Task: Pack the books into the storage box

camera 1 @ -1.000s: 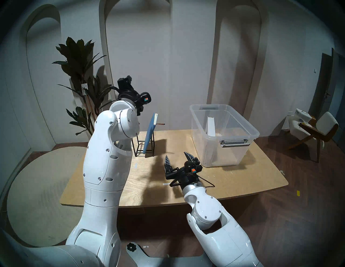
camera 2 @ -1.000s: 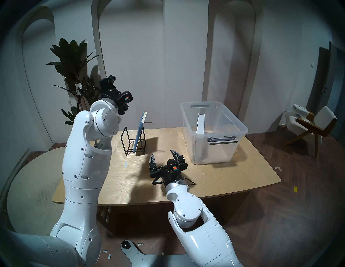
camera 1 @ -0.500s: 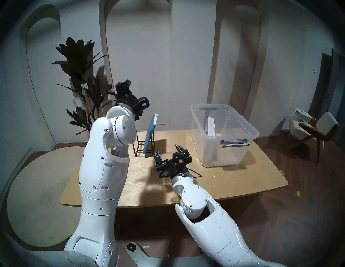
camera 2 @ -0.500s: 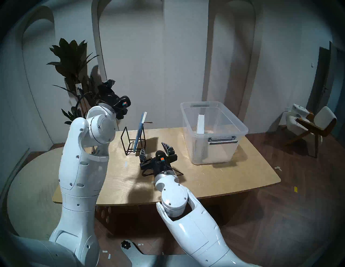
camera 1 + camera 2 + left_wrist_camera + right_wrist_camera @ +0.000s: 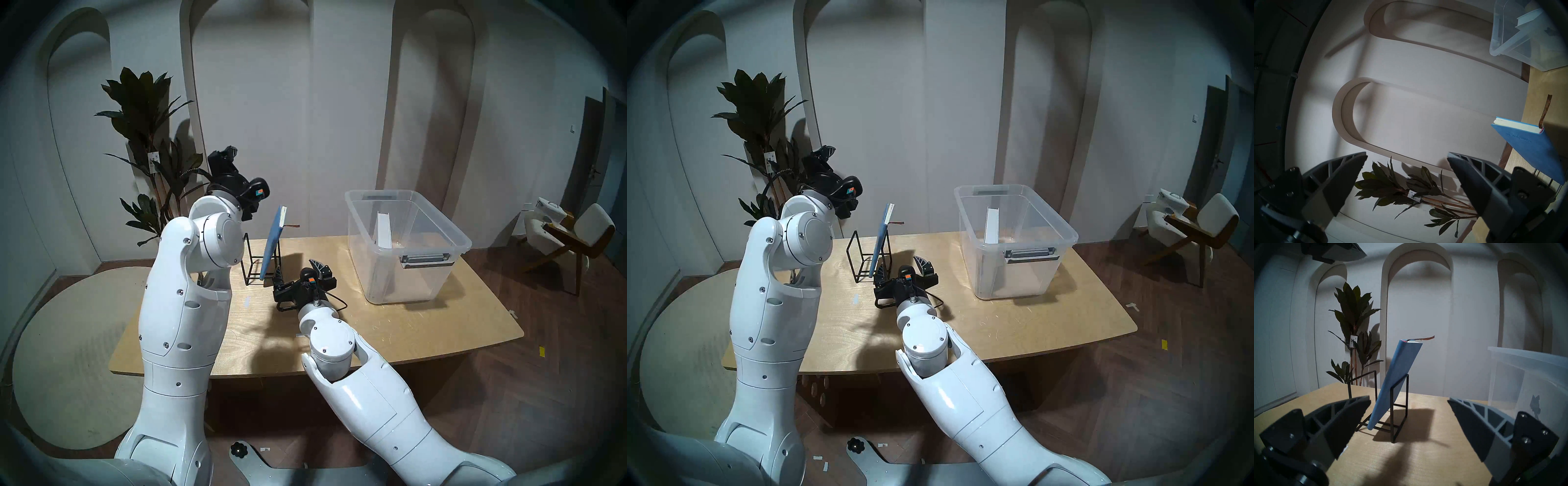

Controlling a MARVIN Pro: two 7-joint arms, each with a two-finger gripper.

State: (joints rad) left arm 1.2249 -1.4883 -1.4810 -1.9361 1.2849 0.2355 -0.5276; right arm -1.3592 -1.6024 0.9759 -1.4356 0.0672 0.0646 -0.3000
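Note:
The blue book with a reddish-brown ribbon leans upright in a black wire rack on the table; it also shows in the right wrist view and the left wrist view. The white book stands on edge inside the clear storage box at the table's right. My right gripper is open and empty, low over the table just in front and right of the rack. My left gripper is open and empty, raised above and left of the blue book, pointing at the wall.
The wooden table bears only the rack and the box. A tall potted plant stands behind the table's left end. A chair is at far right. A round pale mat lies on the floor at left.
My right gripper has moved forward and left across the table, from near the box's front corner to just beside the rack, staying open. My left arm has shifted slightly left.

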